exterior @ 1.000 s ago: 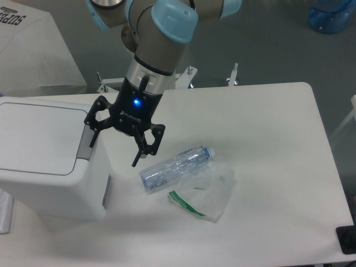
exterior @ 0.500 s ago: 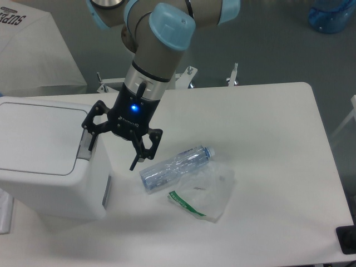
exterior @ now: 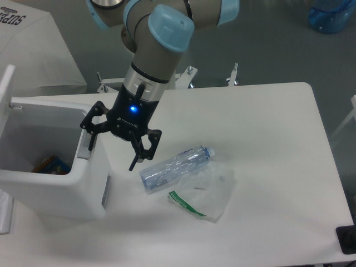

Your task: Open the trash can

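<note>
We found the bin at the near left of the table, with its lid raised and standing upright at the far left edge of the opening. The interior was exposed; a small coloured item lay at the bottom, but we could not identify it. The grey latch sat on the right rim of the bin. The gripper hung just beside that rim, pointing downward, with a blue light lit on its body. Its fingers were spread wide apart and held nothing. The left finger was at the latch, either touching it or just short of it; we could not tell which. The right finger hung to the right of the bin wall, over the table. The arm reached down from the far side, with light blue caps at its joints. A clear bottle lay on its side near the middle of the table, its cap pointing to the far right, near the right finger but apart from it. A clear bag with a green strip lay just beside the bottle on its near right side, partly under it.
</note>
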Controlling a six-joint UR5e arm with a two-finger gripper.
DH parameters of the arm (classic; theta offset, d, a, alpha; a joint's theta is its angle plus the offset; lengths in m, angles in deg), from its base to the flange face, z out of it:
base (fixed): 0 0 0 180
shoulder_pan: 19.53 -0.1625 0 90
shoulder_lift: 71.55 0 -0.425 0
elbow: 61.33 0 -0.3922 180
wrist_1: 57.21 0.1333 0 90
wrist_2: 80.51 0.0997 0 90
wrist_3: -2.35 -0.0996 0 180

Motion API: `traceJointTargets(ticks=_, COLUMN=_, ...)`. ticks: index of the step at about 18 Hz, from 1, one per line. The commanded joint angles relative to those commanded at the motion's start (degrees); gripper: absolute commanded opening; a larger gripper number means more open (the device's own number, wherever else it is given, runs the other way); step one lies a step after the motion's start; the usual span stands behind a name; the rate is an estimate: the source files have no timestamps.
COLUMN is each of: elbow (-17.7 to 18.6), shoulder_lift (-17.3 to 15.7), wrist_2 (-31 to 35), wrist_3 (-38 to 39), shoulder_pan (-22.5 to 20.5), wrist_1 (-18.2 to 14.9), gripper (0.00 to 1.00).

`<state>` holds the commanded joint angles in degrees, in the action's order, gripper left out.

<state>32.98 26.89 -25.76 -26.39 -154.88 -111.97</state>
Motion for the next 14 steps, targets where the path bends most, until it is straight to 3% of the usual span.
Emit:
traceJointTargets(ticks=3, elbow=-1.8, shoulder_lift=0.3, wrist_2=0.0, wrist_3=-0.2, shoulder_pan=-0.1, wrist_1=0.0, gripper=1.0)
traceJointTargets(ticks=7, elbow=-5.3, shoulder_lift=2.3, wrist_2=0.2, wrist_3=-0.6, shoulder_pan=-4.6, wrist_1=0.3, gripper=1.0)
traceJointTargets(ticks=14, elbow=-8.3, shoulder_lift=11.4, wrist_2=2.2, wrist_3=-8.9, shoulder_pan=-13.4, wrist_1=2.5, gripper=1.0)
